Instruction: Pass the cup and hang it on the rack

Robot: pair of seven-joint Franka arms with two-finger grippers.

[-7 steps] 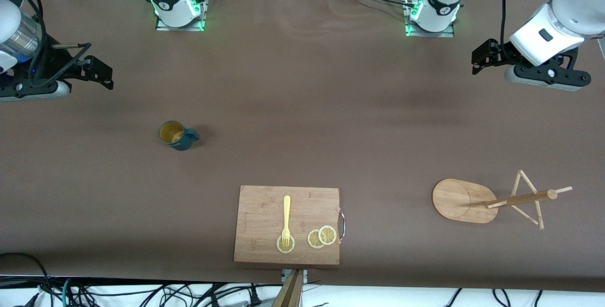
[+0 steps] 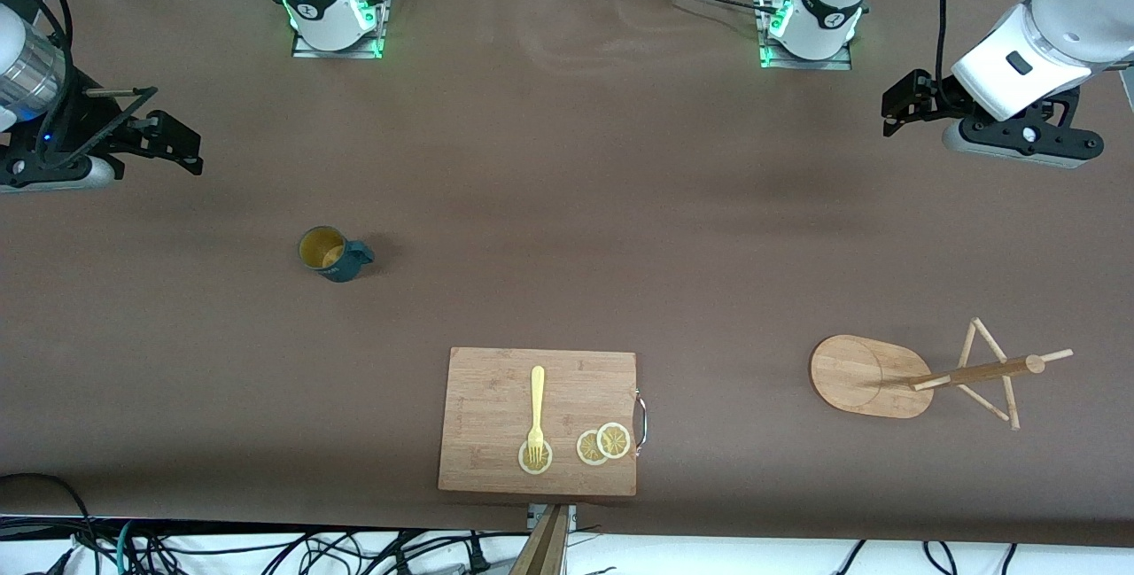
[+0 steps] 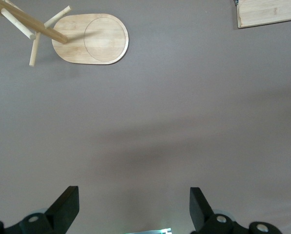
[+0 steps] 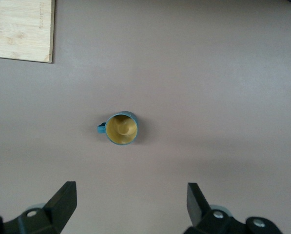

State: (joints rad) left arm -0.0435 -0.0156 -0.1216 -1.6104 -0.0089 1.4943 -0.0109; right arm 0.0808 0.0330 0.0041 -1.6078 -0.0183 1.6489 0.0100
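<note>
Currently the cup (image 2: pixel 330 253) stands upright on the table (image 2: pixel 567 159), toward the right arm's end, its handle pointing toward the left arm's end. The rack (image 2: pixel 921 374) stands toward the left arm's end, well apart from the cup. A cutting board (image 2: pixel 496 398) carrying a fork (image 2: pixel 536 411) lies nearer the front camera. The right gripper (image 2: pixel 190 150) hangs over bare table, fingers (image 4: pixel 62 200) spread, holding nothing. The left gripper (image 2: pixel 895 110) hangs likewise, fingers (image 3: pixel 67 207) spread and empty.
</note>
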